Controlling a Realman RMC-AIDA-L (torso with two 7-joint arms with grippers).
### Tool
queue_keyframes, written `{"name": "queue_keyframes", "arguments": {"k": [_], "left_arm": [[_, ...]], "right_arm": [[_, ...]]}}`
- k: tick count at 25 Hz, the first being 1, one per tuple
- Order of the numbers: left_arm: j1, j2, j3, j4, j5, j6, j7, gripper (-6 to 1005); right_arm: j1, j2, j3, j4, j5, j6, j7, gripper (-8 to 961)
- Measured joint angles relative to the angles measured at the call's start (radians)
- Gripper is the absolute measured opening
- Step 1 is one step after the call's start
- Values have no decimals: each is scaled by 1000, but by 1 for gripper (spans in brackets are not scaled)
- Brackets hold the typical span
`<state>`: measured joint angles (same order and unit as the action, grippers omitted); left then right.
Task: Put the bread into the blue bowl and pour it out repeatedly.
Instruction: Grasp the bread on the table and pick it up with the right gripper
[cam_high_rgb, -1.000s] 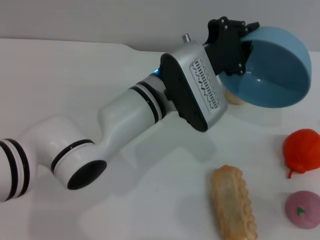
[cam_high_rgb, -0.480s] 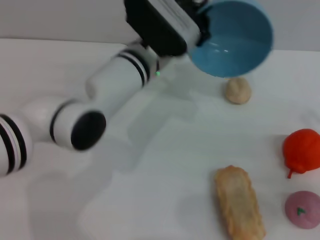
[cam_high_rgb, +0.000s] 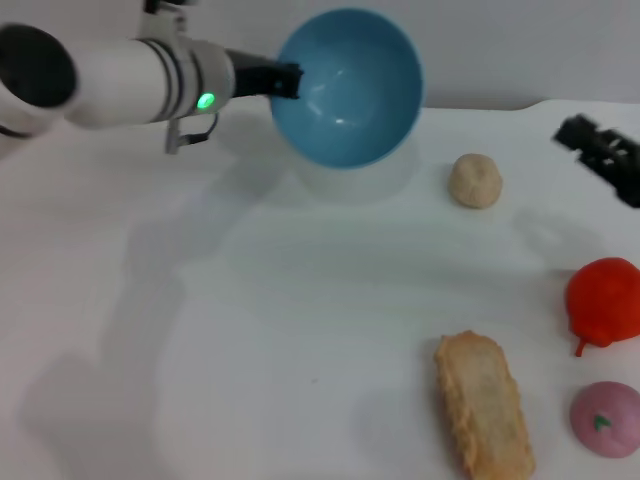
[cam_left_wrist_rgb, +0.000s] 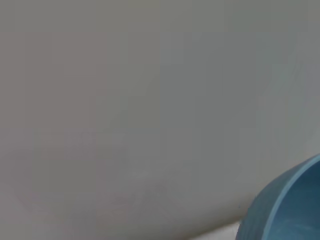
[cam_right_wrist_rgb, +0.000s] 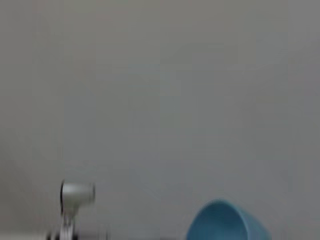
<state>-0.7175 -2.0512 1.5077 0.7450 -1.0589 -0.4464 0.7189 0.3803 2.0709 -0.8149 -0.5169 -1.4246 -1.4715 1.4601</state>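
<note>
Left gripper (cam_high_rgb: 285, 80) clamps the blue bowl (cam_high_rgb: 348, 88) by its rim, now swung leftward, tipped and empty. Bread (cam_high_rgb: 484, 405) lies on the table, well below-right. Right gripper (cam_high_rgb: 600, 155) enters; finger state unclear. Pour done; reload next.

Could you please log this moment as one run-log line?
left pincer: holds blue bowl aloft, tilted, empty | bread: on table, near side | right pincer: entering at right edge, holding nothing

The left arm reaches in level from the far left, its left gripper (cam_high_rgb: 283, 80) clamped on a rim held off the surface; the right gripper (cam_high_rgb: 600, 150) sits blurred at the right edge — finger state unclear.
</note>
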Motion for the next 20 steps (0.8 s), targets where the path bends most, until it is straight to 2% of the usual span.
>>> {"name": "queue_keyframes", "arguments": {"k": [4,8,11,13,20], "left_arm": [[5,5,-187,-2,125,-231,-21,-1],[11,5,-283,6,299,-376,-91,-1],[27,4,-303,13,349,-418,-116,-1],[40,5,-309,20,358,-445,-123,-1],[51,11,-312,32,360,-524,-130,0]], "right_arm": [[25,1,-49,-209,-227,29,258,324],[59,1,-72,-367,-442,5,482,322],[84,0,-80,-466,-590,-53,601,321],[109,0,-81,-572,-739,-153,715,322],[185,-1,-97,-648,-956,-326,903,326]]}}
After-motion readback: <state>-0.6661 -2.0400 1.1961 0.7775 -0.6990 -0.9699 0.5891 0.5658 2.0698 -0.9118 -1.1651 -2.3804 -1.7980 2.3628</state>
